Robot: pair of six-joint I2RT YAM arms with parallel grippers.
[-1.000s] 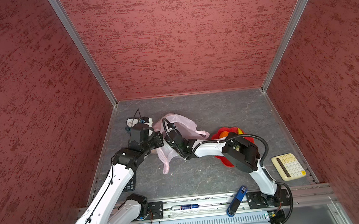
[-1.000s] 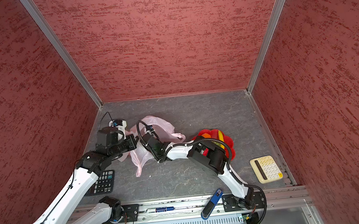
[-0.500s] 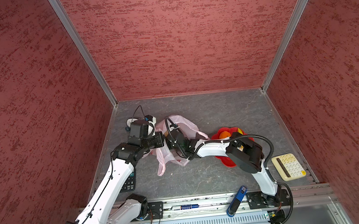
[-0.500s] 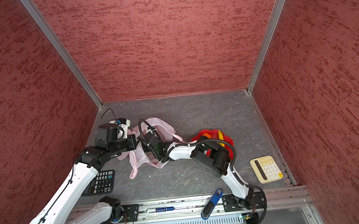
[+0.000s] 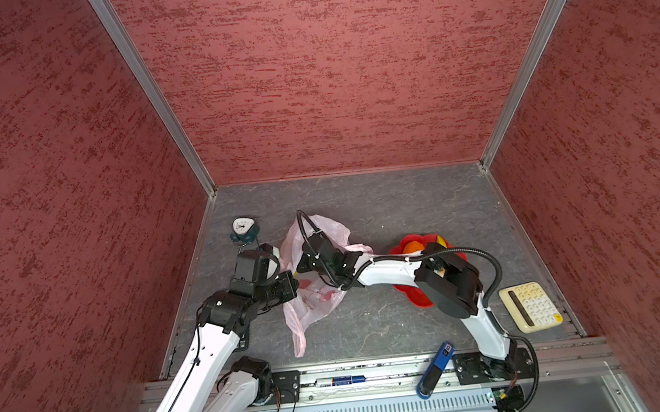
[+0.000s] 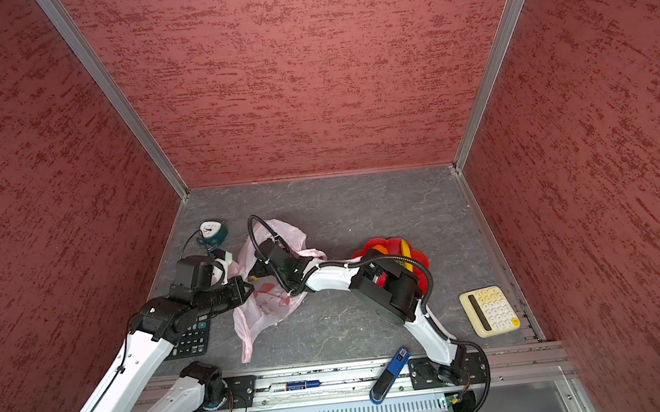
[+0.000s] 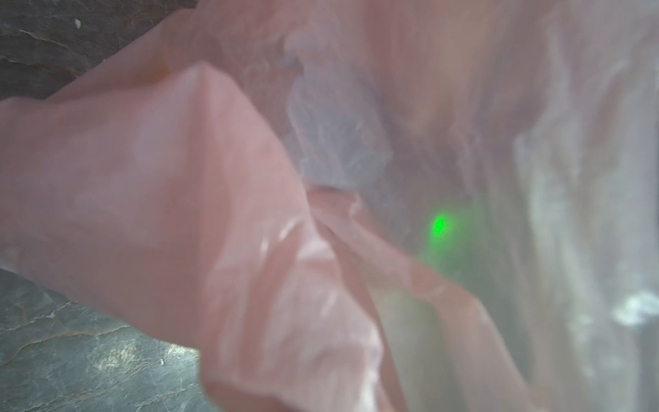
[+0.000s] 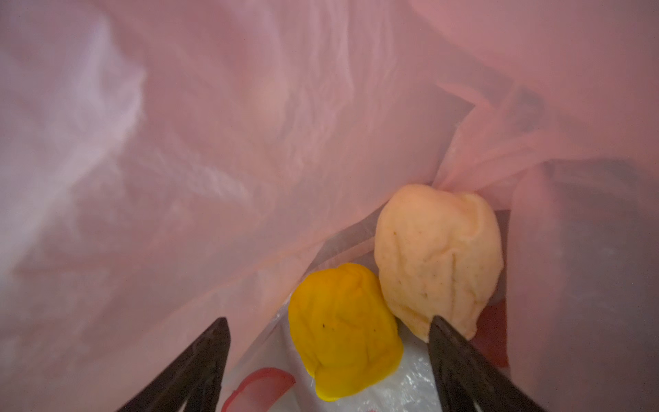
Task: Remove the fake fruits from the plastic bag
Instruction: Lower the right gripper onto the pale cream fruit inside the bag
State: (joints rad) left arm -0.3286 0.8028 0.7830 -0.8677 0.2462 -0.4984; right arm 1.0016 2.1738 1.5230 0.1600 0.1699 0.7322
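The pale-pink plastic bag (image 5: 316,296) lies left of centre in both top views and fills the left wrist view (image 7: 178,178). My left gripper (image 5: 294,283) is shut on the bag's left edge; its jaws are hidden by the plastic. My right arm reaches into the bag's mouth. Inside the bag my right gripper (image 8: 328,319) is open, with a yellow lemon (image 8: 342,331) between its fingers. A cream wrinkled lump (image 8: 438,257) lies against one finger (image 8: 460,356). An orange (image 5: 412,246) and a yellow banana (image 5: 441,240) lie on the red plate (image 5: 421,298).
A cream calculator (image 5: 531,307) sits at the front right. A black calculator (image 6: 192,338) lies under my left arm. A small clock (image 5: 243,228) stands at the back left. A blue tool (image 5: 437,369) rests on the front rail.
My left gripper has drawn the bag's edge down and towards the front. My right gripper has risen a little in the bag and its jaws have spread a little wider.
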